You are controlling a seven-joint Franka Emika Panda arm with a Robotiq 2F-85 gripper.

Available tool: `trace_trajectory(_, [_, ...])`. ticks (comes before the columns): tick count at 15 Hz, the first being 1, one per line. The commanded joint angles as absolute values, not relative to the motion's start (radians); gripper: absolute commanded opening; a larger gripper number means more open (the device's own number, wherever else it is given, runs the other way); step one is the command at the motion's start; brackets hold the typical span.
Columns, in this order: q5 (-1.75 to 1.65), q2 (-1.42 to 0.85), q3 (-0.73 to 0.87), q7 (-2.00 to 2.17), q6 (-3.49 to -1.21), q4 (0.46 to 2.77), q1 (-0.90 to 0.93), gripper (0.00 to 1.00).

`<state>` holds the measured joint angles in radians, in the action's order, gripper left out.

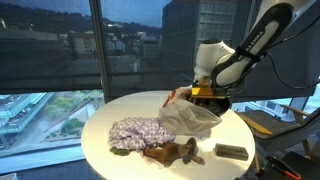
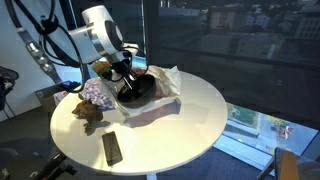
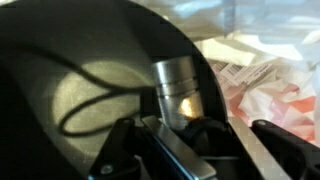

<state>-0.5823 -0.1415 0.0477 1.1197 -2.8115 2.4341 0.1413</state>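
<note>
My gripper (image 1: 207,97) (image 2: 122,76) hangs low over a black round pan-like dish (image 2: 138,90) that is tilted up at the mouth of a crumpled white plastic bag (image 1: 190,118) (image 2: 162,100) on the round white table (image 2: 205,130). In the wrist view the dish (image 3: 70,80) fills the left side and a thin dark cord loop (image 3: 95,95) lies in it. A short metal cylinder (image 3: 176,90) stands just beyond my gripper (image 3: 200,150), with a dark rounded piece below it between the fingers. The jaws look nearly shut. Whether they pinch that piece is unclear.
A purple-and-white patterned cloth (image 1: 135,132) (image 2: 95,92) lies beside the bag. A brown plush toy (image 1: 170,152) (image 2: 88,112) and a dark rectangular block (image 1: 230,151) (image 2: 112,148) sit near the table's edge. Large windows stand behind.
</note>
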Motion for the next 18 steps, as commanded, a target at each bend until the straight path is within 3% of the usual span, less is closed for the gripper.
trace_trajectory(1, [-0.493, -0.181, 0.015, 1.025, -2.788, 2.382, 0.135, 0.04])
trace_trajectory(6, [-0.713, -0.198, 0.058, 1.106, -2.874, 2.331, 0.175, 0.03])
trace_trajectory(18, [-0.671, -0.465, -0.043, 0.876, -3.169, 2.226, 0.048, 0.09])
